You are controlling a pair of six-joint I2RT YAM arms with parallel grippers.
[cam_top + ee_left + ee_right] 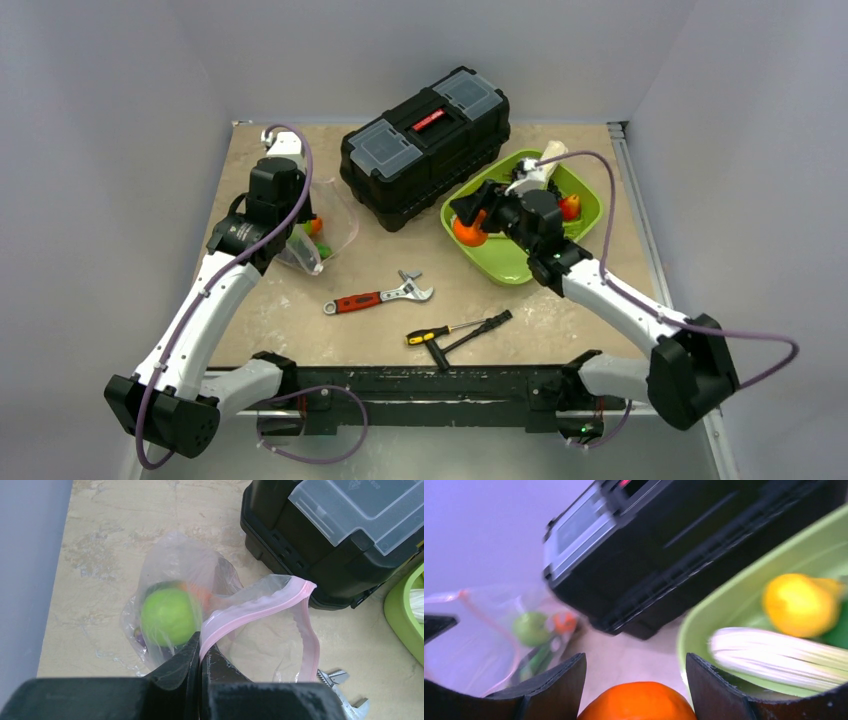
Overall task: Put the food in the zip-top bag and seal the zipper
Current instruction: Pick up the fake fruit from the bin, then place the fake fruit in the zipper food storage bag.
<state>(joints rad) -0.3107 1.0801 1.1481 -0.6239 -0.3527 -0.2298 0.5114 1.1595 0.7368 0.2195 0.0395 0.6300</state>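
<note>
Bag (180, 565), clear crinkly plastic, slumps on the mottled beige table (125, 510) left of the black hard-plastic toolbox (310, 550). Left gripper (200, 647) pinches tight on the pink zipper (260, 607), bag mouth gaping. Smooth round green apple (167, 616) sits inside. Right gripper (636, 672) clasps a glossy orange fruit (636, 702) between dark pads at the lime-green tray (724, 610) edge. Yellow fruit (799, 602) and pale ribbed stalk (774, 657) lie in the tray.

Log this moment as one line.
left gripper: shut on zip-top bag | right gripper: shut on orange fruit, at green tray rim | bagged: green apple | zipper: open
</note>
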